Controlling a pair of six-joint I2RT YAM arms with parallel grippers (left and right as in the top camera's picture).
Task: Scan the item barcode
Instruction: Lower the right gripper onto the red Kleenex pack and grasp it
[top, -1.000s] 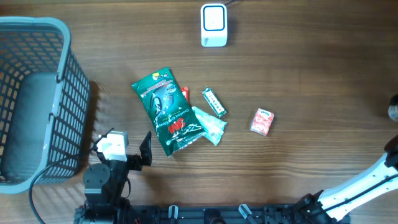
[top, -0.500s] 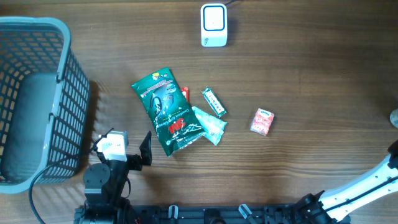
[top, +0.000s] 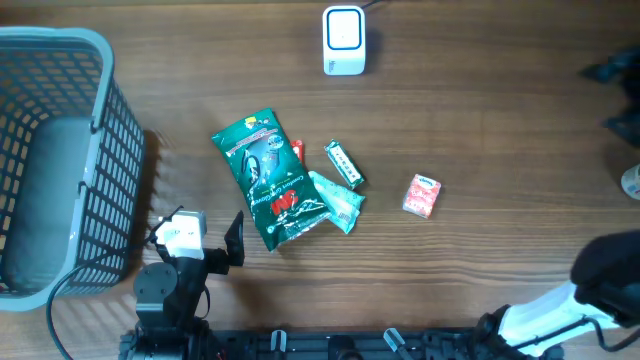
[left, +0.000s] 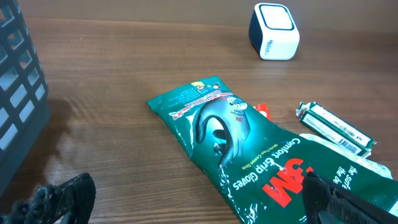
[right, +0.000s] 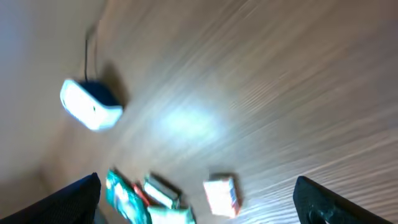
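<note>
A grey mesh basket (top: 60, 160) stands well left of the green packet (left: 249, 149), which lies flat on the wooden table (top: 500, 120) and reads "3M Comfort Grip Gloves". The left gripper (left: 199, 208) sits near the packet's robot-side end, fingers wide apart and empty. A pale green pouch (top: 337, 200) touches the packet's right edge. Just beside it lies a green-and-white bar (left: 336, 127) with a barcode strip, its print too small to read. Further right is a small red-and-white box (top: 422, 195). The white scanner (top: 343, 40) stands well beyond the packet. The right gripper (right: 199, 205), blurred, appears spread wide, holding nothing.
</note>
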